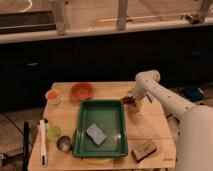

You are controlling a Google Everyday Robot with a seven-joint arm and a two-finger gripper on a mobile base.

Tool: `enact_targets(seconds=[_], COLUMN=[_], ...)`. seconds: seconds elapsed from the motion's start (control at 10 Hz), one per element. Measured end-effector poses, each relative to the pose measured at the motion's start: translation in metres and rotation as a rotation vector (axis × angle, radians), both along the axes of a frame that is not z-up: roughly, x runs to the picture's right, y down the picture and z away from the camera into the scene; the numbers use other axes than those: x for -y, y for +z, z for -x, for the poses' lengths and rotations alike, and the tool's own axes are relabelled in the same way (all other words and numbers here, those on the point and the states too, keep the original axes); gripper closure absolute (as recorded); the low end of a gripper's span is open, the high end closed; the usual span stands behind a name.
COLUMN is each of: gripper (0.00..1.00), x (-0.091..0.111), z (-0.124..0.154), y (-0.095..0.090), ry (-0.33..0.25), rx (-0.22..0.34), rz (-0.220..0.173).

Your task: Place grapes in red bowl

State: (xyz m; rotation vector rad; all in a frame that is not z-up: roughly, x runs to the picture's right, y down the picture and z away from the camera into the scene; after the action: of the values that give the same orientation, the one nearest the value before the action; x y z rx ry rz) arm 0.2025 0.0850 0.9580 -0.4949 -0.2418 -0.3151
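The grapes (128, 100), a small dark reddish bunch, lie on the wooden table just right of the green tray's far corner. My gripper (135, 103) hangs down from the white arm right at the grapes, touching or almost touching their right side, and its jaws look open. Whether the grapes sit between them I cannot tell. The red bowl (81, 91), round and orange-red, stands at the table's back, behind the left side of the tray and well left of the gripper.
A green tray (100, 103) holding a blue sponge (95, 134) fills the table's middle. At the left are a pale cup (52, 96), a green cup (53, 132), a metal cup (64, 143) and a long white utensil (42, 142). A brown brush (145, 149) lies at the front right.
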Motion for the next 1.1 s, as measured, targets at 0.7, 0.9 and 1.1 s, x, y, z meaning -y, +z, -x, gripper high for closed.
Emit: enact_targets(seconds=[0.7,0.9,1.1], gripper=[0.26,0.26,0.26], x=[0.0002,-0.0004,0.0002], z=[0.001,0.0026,0.0017], y=[0.0011,0.0038,0.0016], ry=[-0.002,-0.005,-0.005], rx=[0.005,0.009,0.009], rz=[0.002,0.002,0.003])
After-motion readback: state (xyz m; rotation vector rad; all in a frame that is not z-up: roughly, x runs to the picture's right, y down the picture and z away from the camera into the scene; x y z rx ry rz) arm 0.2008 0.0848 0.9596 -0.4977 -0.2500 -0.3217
